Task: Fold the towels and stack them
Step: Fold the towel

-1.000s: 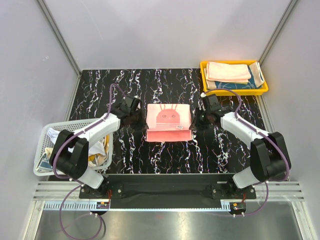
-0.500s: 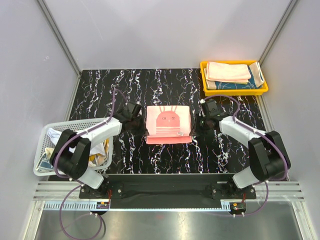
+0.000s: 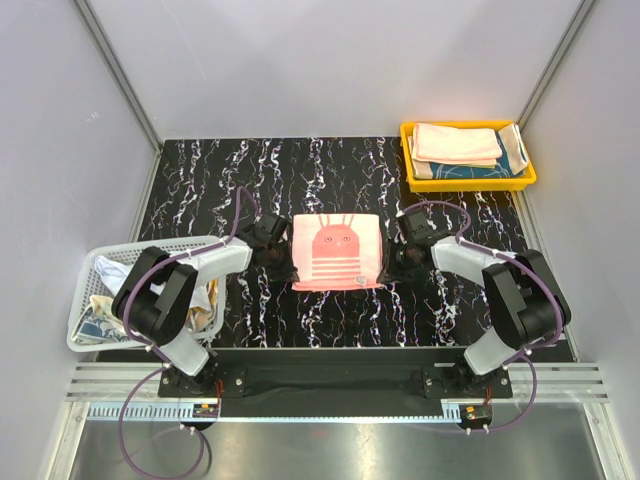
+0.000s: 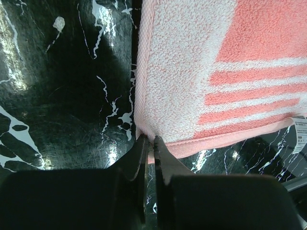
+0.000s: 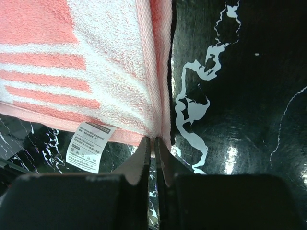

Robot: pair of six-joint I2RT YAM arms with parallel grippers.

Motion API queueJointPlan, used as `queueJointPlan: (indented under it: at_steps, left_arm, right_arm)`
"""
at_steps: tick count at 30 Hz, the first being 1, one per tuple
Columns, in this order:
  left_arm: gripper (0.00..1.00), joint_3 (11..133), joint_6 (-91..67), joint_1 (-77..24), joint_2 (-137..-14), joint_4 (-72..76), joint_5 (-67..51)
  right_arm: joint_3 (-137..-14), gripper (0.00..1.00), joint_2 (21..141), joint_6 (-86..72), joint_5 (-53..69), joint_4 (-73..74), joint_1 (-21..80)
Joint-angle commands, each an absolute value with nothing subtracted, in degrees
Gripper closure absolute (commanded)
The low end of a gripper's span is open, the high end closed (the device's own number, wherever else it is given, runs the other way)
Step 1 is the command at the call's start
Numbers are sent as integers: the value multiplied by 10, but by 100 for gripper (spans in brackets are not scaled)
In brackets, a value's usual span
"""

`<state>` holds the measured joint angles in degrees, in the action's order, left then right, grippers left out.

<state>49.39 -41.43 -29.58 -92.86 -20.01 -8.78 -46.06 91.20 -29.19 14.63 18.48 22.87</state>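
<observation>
Both jaws pinched shut on pink towel point(image 3: 337, 252) near corners; black marbled table point(image 3: 200, 180); plain grey walls point(image 3: 60, 150).

The towel point(image 3: 337, 252) is made of terry cloth, with a rough looped pile and a flatter woven hem. A smooth printed label point(image 5: 89, 146) is sewn to it. The table point(image 3: 200, 180) is finished glossy, and light is reflected in it. The tray point(image 3: 468, 184) is seen as smooth plastic, the basket point(image 3: 150, 245) as plastic mesh.
</observation>
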Motion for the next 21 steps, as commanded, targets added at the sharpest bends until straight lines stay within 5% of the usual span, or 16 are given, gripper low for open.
queueJointPlan:
  at_steps: [1, 21]
  left_arm:
    - [100, 517, -408, -296, -910, -209, -78]
    - [100, 487, -407, -300, -855, -224, -79]
  right_arm:
    - [-490, 100, 893, -277, 116, 206, 230]
    - [-447, 100, 832, -293, 131, 211, 232]
